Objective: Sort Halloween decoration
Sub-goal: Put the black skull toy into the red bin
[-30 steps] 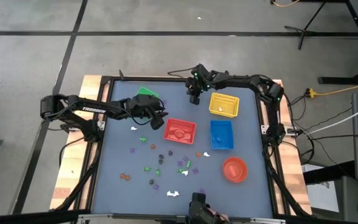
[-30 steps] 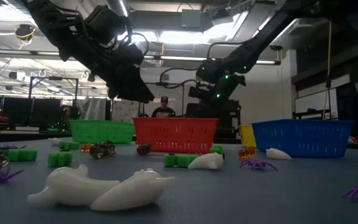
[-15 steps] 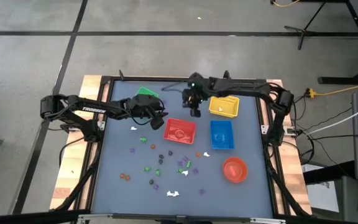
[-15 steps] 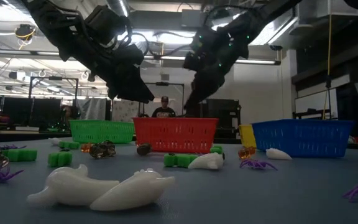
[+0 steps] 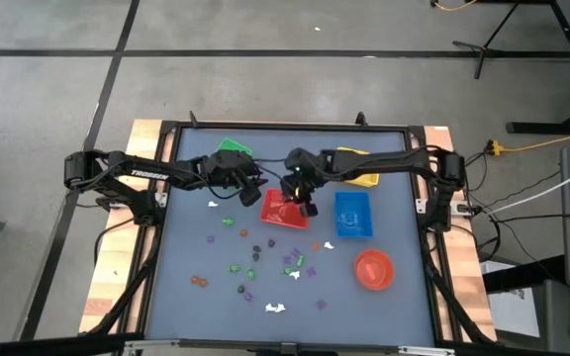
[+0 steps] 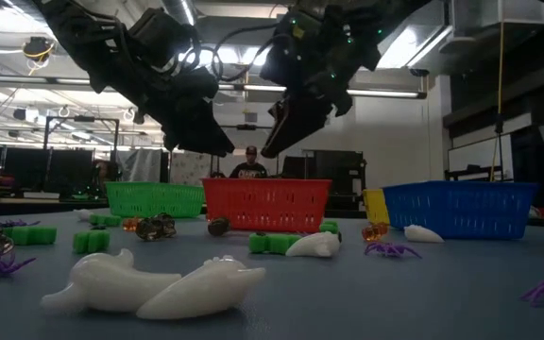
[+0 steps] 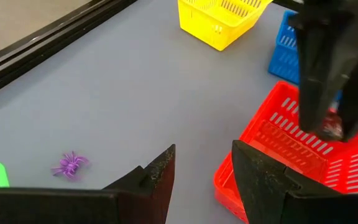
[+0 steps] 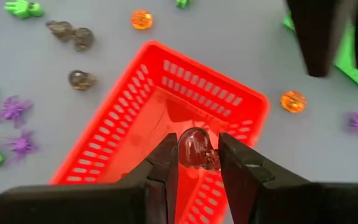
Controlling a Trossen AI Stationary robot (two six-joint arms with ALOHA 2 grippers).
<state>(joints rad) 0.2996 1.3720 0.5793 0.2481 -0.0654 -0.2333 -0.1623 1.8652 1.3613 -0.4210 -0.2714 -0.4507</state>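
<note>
Since a second ago my right arm has swung from the yellow basket [image 5: 357, 180] across to the red basket [image 5: 287, 209], while my left arm has stayed where it was. Now the worktop [image 5: 186, 252] carries five containers: the green basket [image 5: 232, 148] at the far side, the yellow one beside it, the red and blue basket [image 5: 352, 215] in the middle, and the round red bowl [image 5: 373, 269] nearer the front. My right jaws [image 8: 197, 163] hang over the red basket, pinched on a dark translucent skull trinket [image 8: 196, 148] held between the two fingers above the basket's floor. My left jaws [image 7: 202, 174] hover just beside the red basket's edge, on the side toward the green basket; they stand partly apart and hold nothing. Across the front half of the worktop lie the scattered trinkets [image 5: 254, 262], still unsorted: green pieces, purple spiders, orange beads, dark skulls and white ghost shapes. In the low view two white ghosts [image 6: 149, 285] lie closest, touching each other, with a green piece [image 6: 91, 240] and a purple spider [image 6: 388, 249] farther back. A lone purple spider [image 7: 69, 165] sits on the bare worktop near my left jaws. Beyond the baskets, in the low view, a person [image 6: 248, 166] shows in the room behind.
</note>
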